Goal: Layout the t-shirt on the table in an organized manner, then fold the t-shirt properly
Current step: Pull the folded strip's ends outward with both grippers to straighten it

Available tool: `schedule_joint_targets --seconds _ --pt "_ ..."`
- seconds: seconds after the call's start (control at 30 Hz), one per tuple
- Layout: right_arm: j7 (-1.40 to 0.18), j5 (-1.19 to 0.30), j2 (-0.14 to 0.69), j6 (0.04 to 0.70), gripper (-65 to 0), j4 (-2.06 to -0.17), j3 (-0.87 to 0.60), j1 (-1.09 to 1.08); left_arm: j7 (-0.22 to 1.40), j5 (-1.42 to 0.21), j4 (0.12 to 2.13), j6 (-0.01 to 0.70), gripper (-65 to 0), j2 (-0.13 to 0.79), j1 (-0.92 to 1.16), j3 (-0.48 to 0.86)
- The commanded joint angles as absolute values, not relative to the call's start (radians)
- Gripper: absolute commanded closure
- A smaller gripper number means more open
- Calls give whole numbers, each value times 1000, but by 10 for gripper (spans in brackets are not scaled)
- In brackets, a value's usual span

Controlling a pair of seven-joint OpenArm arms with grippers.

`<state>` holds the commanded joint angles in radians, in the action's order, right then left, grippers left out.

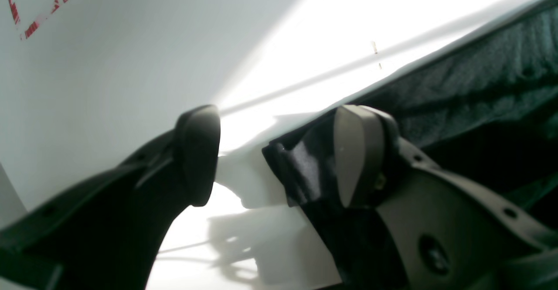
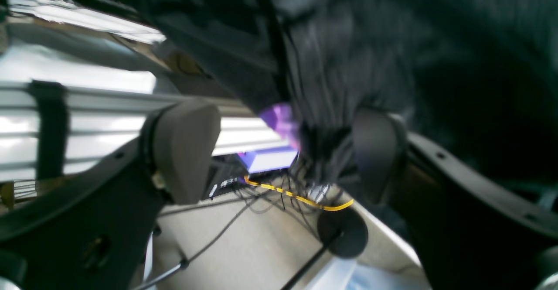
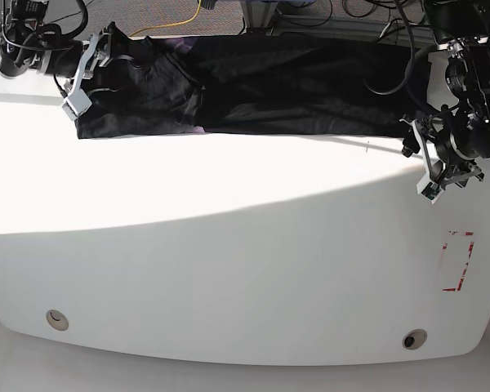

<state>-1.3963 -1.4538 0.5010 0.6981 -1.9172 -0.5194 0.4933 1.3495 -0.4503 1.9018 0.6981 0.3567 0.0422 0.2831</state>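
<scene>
The black t-shirt lies stretched in a long band along the far edge of the white table. My right gripper is at the shirt's left end. In the right wrist view this gripper is open, and blurred fabric with a purple patch hangs against one finger. My left gripper sits at the shirt's right end. In the left wrist view it is open low over the table, with a shirt corner resting against one pad.
A red dashed rectangle mark is near the table's right edge, also seen as a mark in the left wrist view. Two round holes sit near the front edge. Cables, including a yellow one, and a purple box lie beyond the table.
</scene>
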Motion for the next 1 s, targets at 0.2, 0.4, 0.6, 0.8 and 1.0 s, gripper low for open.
schedule_joint_targets --seconds 0.2,0.4,0.6,0.8,1.0 --pt "-1396 -1377 453 698 -510 -1880 -518 424 1351 -452 1931 698 -386 340 76 236" --pt "-1396 -1233 384 698 -460 -1873 -512 383 1351 -452 1983 698 -383 271 157 232" --pt "-1396 -1095 326 698 -154 -1865 -512 354 1349 -446 1985 698 -192 223 220 272" --pt "-1396 -986 317 698 -97 -1859 -510 352 1348 -441 1982 698 -42 213 292 288" --pt "-1372 -863 317 698 -106 -1814 -510 351 1313 -440 1942 698 -47 219 309 278"
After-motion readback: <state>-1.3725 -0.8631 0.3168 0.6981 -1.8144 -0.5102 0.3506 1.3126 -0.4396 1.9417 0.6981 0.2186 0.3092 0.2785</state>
